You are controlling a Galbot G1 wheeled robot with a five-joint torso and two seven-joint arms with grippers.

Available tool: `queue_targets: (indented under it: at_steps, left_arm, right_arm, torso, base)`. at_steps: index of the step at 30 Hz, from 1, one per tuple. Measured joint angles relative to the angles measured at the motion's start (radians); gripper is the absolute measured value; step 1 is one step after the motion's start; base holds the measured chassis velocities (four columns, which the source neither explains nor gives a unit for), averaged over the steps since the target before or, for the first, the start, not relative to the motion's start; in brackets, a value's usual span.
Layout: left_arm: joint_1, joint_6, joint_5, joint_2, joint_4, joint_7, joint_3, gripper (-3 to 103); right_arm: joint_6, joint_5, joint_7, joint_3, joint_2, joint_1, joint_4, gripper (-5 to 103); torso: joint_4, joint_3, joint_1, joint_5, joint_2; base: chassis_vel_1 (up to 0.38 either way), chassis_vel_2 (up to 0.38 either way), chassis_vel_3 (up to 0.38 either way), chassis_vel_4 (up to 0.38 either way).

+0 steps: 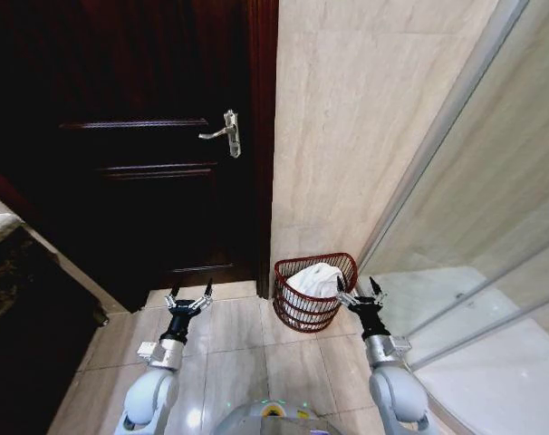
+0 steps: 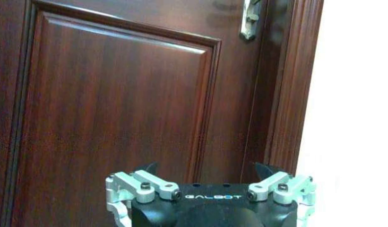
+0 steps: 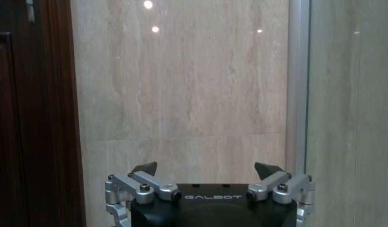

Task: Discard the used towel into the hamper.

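Observation:
The hamper (image 1: 293,313), a dark red wire basket, stands on the tiled floor against the beige wall. A white towel (image 1: 316,277) lies bunched inside it, below the rim. My right gripper (image 1: 360,291) hovers open and holds nothing, just right of the hamper's rim. My left gripper (image 1: 190,295) is open too, over the floor tiles to the hamper's left, in front of the door. The left wrist view has the left gripper (image 2: 206,166) facing the door panel. The right wrist view has the right gripper (image 3: 206,166) facing the wall.
A dark wooden door (image 1: 148,163) with a silver lever handle (image 1: 226,132) is shut ahead on the left. A glass shower screen (image 1: 474,227) with a metal frame runs along the right. A dark counter edge (image 1: 21,299) lies at the left. Open floor tiles (image 1: 238,353) lie between my arms.

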Motion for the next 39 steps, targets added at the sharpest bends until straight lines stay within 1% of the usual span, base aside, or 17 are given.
queue_targets:
  at_steps: [10, 13, 15, 21, 25, 29, 39]
  left_arm:
    - [-0.001, 0.001, 0.000, 0.002, 0.006, 0.002, 0.001, 100]
    - [-0.001, 0.000, 0.000, 0.006, 0.009, 0.002, -0.001, 100]
    - [-0.001, -0.001, 0.000, 0.006, 0.010, 0.002, -0.001, 100]
    - [-0.001, -0.003, 0.000, 0.005, 0.014, 0.003, 0.000, 100]
    - [-0.001, -0.004, 0.000, 0.006, 0.015, 0.003, 0.000, 100]
    - [0.000, -0.011, -0.002, 0.007, 0.015, 0.019, -0.002, 100]
    - [0.001, -0.013, -0.003, 0.006, 0.016, 0.021, -0.003, 100]
  right_arm:
    - [0.004, -0.002, 0.001, 0.003, 0.000, 0.003, -0.013, 100]
    - [0.011, -0.005, 0.001, 0.000, 0.002, 0.001, -0.018, 100]
    - [0.012, -0.005, 0.001, 0.000, 0.002, 0.001, -0.018, 100]
    - [0.011, -0.004, 0.003, -0.003, 0.004, 0.002, -0.017, 100]
    - [0.011, -0.004, 0.003, -0.003, 0.005, 0.001, -0.017, 100]
    - [0.011, -0.004, 0.004, -0.003, 0.005, -0.003, -0.017, 100]
    - [0.018, -0.004, 0.004, -0.004, 0.005, -0.007, -0.020, 100]
  torso:
    - [0.0000, -0.020, -0.017, 0.0000, -0.037]
    - [0.0000, -0.031, -0.024, 0.0000, -0.055]
    - [0.0000, -0.033, -0.026, 0.0000, -0.059]
    - [0.0000, -0.051, -0.037, 0.0000, -0.088]
    - [0.0000, -0.057, -0.042, 0.0000, -0.099]
    - [0.0000, -0.069, -0.052, 0.0000, -0.121]
    - [0.0000, -0.091, -0.066, 0.0000, -0.157]
  base:
    - [0.000, 0.000, 0.000, 0.000]
    - [0.000, 0.000, 0.000, 0.000]
    - [0.000, 0.000, 0.000, 0.000]
    - [0.000, 0.000, 0.000, 0.000]
    - [0.000, 0.000, 0.000, 0.000]
    - [0.000, 0.000, 0.000, 0.000]
    - [0.000, 0.000, 0.000, 0.000]
